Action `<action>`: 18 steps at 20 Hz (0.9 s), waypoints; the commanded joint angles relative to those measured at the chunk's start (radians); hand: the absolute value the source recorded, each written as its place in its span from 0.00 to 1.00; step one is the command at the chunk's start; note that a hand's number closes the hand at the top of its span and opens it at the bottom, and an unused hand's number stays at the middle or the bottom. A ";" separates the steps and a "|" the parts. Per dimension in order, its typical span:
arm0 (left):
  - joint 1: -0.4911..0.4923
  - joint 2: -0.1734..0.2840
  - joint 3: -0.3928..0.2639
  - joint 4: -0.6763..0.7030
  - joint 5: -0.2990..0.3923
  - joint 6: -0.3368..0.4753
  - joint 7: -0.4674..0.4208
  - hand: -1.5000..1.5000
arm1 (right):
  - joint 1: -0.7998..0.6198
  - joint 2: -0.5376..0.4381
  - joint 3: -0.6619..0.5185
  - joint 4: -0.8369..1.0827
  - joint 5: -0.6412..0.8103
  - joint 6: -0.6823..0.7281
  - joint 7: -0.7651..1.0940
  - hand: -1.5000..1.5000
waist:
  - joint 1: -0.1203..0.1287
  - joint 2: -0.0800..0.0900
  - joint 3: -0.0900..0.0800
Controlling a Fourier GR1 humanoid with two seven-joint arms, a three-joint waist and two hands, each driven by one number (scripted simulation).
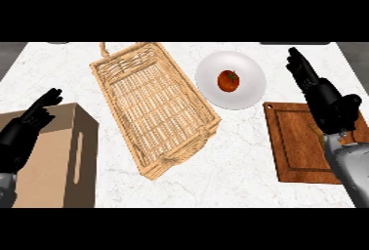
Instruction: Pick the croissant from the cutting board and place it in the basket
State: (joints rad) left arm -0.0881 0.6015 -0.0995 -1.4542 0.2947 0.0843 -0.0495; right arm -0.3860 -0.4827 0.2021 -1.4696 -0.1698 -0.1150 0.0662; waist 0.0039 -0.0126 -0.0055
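Black against the pale marbled surface (238,146), your left hand (32,122) rested at the left edge, fingers straight and together, above a brown box (61,161). Next came the woven wicker basket (155,105), long and narrow, its long axis slanting from upper left to lower right, nothing inside it. Right of it sat a white plate (249,95) holding a tomato (228,80). Farthest right lay the wooden cutting board (296,146), with your right hand (317,93) over it, fingers extended and close together. You could not see the croissant; the hand and forearm likely hid it. Your right hand was nearer, so the basket lay to its left.
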 commanded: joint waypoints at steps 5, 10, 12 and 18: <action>0.008 -0.001 -0.032 -0.038 -0.017 0.068 0.089 0.50 | 0.052 -0.036 -0.113 0.105 -0.368 0.501 -0.252 1.00 | -0.014 0.047 0.022; 0.046 -0.004 -0.046 -0.050 0.005 0.093 0.152 0.50 | 0.071 0.009 -0.115 -0.036 -0.446 0.759 -0.560 0.00 | -0.051 0.028 0.019; 0.028 -0.019 -0.062 -0.050 -0.009 0.132 0.191 0.50 | 0.173 -0.042 -0.158 -0.054 -0.381 0.800 -0.668 0.00 | -0.088 0.021 0.013; 0.051 -0.012 -0.087 -0.110 -0.007 0.165 0.229 0.50 | 0.163 -0.283 -0.317 -0.016 -0.103 0.658 -0.664 0.00 | -0.076 0.019 0.007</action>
State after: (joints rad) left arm -0.0359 0.6812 -0.1305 -1.6140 0.2806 0.2193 0.1326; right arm -0.2303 -0.6431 -0.0490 -1.4816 -0.4230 0.5585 -0.5445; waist -0.0514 -0.0116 0.0335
